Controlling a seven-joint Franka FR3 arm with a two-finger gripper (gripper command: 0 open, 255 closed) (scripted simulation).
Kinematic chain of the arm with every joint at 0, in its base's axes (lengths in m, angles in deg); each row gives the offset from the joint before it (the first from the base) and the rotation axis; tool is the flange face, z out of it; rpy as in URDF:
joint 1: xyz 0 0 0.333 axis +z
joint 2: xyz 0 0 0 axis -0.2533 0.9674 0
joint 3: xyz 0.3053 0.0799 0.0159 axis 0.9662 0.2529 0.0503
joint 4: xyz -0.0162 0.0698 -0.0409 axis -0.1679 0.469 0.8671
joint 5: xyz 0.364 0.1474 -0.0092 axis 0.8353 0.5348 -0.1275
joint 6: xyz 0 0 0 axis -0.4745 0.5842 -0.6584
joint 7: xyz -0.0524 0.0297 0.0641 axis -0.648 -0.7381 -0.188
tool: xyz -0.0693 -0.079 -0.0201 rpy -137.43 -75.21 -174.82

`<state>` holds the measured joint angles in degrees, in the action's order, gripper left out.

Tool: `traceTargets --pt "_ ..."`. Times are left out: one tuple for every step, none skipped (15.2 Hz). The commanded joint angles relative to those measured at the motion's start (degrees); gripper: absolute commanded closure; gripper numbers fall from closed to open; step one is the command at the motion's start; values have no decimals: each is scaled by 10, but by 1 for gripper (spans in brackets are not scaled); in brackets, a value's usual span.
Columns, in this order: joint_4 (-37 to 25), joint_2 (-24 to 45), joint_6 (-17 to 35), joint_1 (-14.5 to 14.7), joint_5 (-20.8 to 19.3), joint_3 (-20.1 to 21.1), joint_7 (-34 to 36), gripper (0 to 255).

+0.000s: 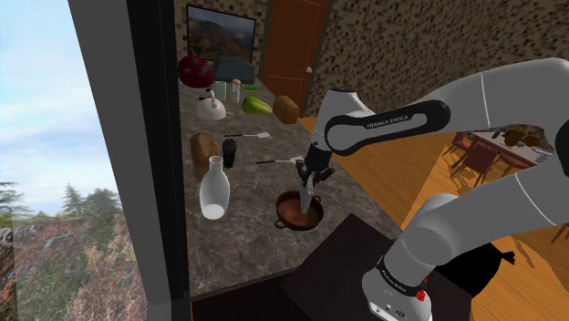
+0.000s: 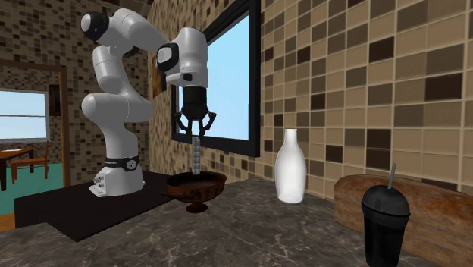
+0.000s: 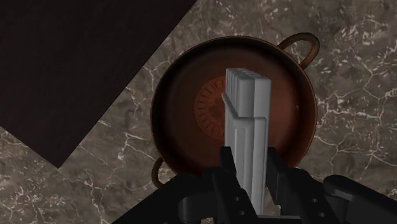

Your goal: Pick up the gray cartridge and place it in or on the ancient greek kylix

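My black gripper (image 3: 250, 170) is shut on the top end of a long grey ribbed cartridge (image 3: 247, 124), which hangs upright from it. Straight below is the kylix (image 3: 184, 83), a reddish-brown shallow bowl with two loop handles and a patterned disc in its middle. From the side, in the second exterior view, the cartridge (image 2: 196, 155) points down from the gripper (image 2: 196, 129) with its lower end at about the rim of the footed bowl (image 2: 197, 188). In the shoulder view the gripper (image 1: 308, 177) and cartridge (image 1: 304, 195) hang over the bowl (image 1: 297, 215), near the stand.
The dark stand (image 1: 365, 269) lies right next to the kylix. On the marble counter (image 1: 246, 242) stand a white bottle (image 1: 212, 188), a black lidded cup with straw (image 1: 229, 151), brown loaves (image 1: 203, 151), a kettle (image 1: 212, 106) and further items toward the back. A window runs alongside.
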<state>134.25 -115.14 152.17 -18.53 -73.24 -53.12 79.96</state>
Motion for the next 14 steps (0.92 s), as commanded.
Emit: traceTargets --pt "8 12 21 0 1 2 1 255" --pt "12 18 31 0 1 3 2 255" --pt "16 23 40 0 1 3 2 255" --pt "20 29 50 0 1 4 2 255" --pt "24 35 60 0 1 5 2 255" --pt "28 42 70 0 1 5 2 255" --pt "31 48 80 0 1 6 2 255" --pt "35 55 91 -1 1 6 3 255" --pt "39 64 104 -1 1 7 3 255" --pt "39 64 104 -1 1 7 3 255" --pt "39 64 104 -1 1 7 3 255" --pt "39 64 104 -1 1 7 3 255" --pt "39 64 104 -1 1 7 3 255" --pt "39 64 104 -1 1 7 3 255"
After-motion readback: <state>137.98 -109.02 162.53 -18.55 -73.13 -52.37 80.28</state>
